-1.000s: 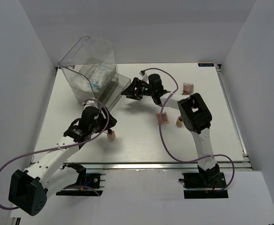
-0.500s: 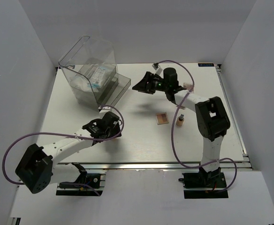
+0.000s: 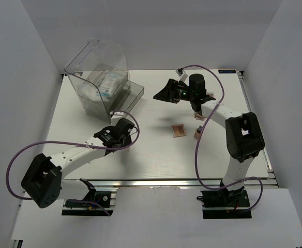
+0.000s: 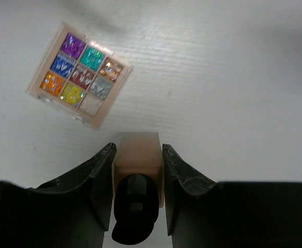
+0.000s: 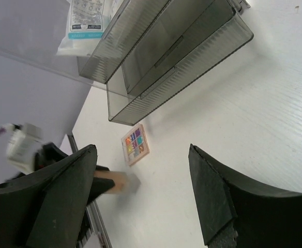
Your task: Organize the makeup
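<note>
Left hand is pinching a tan dark-capped bottle by its sides, cap toward the wrist camera, with the white tabletop behind it. Just beyond lies a multicoloured eyeshadow palette, flat and apart from the bottle. A second bottle stands beside a brownish palette mid-tabletop. Right hand hovers with its fingers spread, near the clear drawer box, whose upper part holds packets.
</note>
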`<state>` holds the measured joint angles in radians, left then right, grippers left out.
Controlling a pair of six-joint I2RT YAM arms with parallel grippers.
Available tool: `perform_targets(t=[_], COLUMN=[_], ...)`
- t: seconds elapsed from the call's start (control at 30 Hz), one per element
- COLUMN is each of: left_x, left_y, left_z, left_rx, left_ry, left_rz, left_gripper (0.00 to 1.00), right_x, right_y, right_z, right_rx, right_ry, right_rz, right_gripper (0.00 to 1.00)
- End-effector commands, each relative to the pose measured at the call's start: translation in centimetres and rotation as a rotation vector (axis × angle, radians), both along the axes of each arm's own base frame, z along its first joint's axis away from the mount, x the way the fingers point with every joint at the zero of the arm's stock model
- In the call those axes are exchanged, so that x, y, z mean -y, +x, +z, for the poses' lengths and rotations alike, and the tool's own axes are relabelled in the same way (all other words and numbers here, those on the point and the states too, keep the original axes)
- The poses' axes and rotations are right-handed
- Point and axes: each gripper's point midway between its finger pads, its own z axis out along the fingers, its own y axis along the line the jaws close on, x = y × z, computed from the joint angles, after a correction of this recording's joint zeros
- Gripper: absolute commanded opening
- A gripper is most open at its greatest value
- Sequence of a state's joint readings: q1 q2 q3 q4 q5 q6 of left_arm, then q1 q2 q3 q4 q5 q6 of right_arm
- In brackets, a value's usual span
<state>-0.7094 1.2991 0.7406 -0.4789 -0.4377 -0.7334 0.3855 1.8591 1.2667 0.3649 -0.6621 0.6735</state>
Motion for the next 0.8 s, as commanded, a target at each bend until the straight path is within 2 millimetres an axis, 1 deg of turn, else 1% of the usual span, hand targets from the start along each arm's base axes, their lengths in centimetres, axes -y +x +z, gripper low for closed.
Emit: perform_targets(t=[0.0,0.03,0.07,0.1,0.13,0.17,0.2,0.23,0.27,0.3,0.33,0.37,0.4,0.43,0.5,0.53,0.57,0.67,0.7,0.77], left_x=[2.6,3.6,4.2,4.9,5.1,5.2,6.3,5.9,6.1,6.9,6.3,5.9,5.5,5.3,4.4,3.8,3.7,2.2,1.0,0.1], left_y=[3.7,4.5,5.0,5.9,6.6,7.3,9.3,9.7,10.5,12.9,13.0,13.9,14.9,16.5,18.2,18.6,19.7,20.0,20.2,20.2], left_z=[8.3,10.2,11.4,13.8,14.6,15.2,17.1,16.6,16.9,18.5,17.7,17.9,18.3,18.8,19.3,16.4,19.0,18.4,18.5,17.8], left_rx=[0.241,0.297,0.331,0.379,0.381,0.371,0.377,0.322,0.303,0.315,0.240,0.217,0.196,0.154,0.134,0.034,0.108,0.116,0.127,0.117], left_ry=[-0.144,-0.190,-0.213,-0.235,-0.240,-0.230,-0.214,-0.153,-0.111,-0.067,0.009,0.056,0.100,0.149,0.243,0.335,0.326,0.381,0.428,0.483], left_rz=[-0.022,-0.047,-0.065,-0.085,-0.089,-0.087,-0.090,-0.095,-0.104,-0.123,-0.133,-0.124,-0.128,-0.114,-0.095,-0.095,-0.057,0.023,0.084,0.112], left_gripper=[0.00,0.00,0.00,0.00,0.00,0.00,0.00,0.00,0.00,0.00,0.00,0.00,0.00,0.00,0.00,0.00,0.00,0.00,0.00,0.00], right_x=[1.2,1.4,1.7,1.9,2.2,2.5,2.9,3.3,3.7,4.1,4.6,4.9,5.2,5.6,6.1,6.4,6.7,7.5,7.6,8.1], right_y=[-1.0,-1.2,-1.4,-1.7,-1.8,-2.2,-2.2,-2.3,-2.5,-2.5,-2.7,-2.9,-3.0,-3.2,-3.4,-3.4,-3.5,-3.7,-3.8,-3.9], right_z=[3.8,3.9,4.1,4.6,4.7,4.8,4.6,4.5,5.1,5.2,4.8,5.2,5.1,4.7,4.8,4.7,4.6,4.3,4.3,4.0], right_rx=[0.171,0.190,0.218,0.248,0.298,0.300,0.309,0.334,0.358,0.369,0.365,0.386,0.383,0.375,0.376,0.375,0.371,0.361,0.359,0.353], right_ry=[-0.020,-0.034,-0.049,-0.061,-0.087,-0.110,-0.132,-0.151,-0.156,-0.163,-0.172,-0.176,-0.181,-0.185,-0.191,-0.194,-0.198,-0.202,-0.203,-0.206], right_rz=[0.034,0.040,0.047,0.054,0.066,0.068,0.060,0.059,0.048,0.033,0.025,0.020,0.014,0.011,-0.003,-0.010,-0.014,-0.029,-0.032,-0.038], right_gripper=[0.76,0.76,0.76,0.76,0.76,0.75,0.75,0.75,0.75,0.74,0.74,0.75,0.74,0.74,0.75,0.75,0.75,0.75,0.75,0.75])
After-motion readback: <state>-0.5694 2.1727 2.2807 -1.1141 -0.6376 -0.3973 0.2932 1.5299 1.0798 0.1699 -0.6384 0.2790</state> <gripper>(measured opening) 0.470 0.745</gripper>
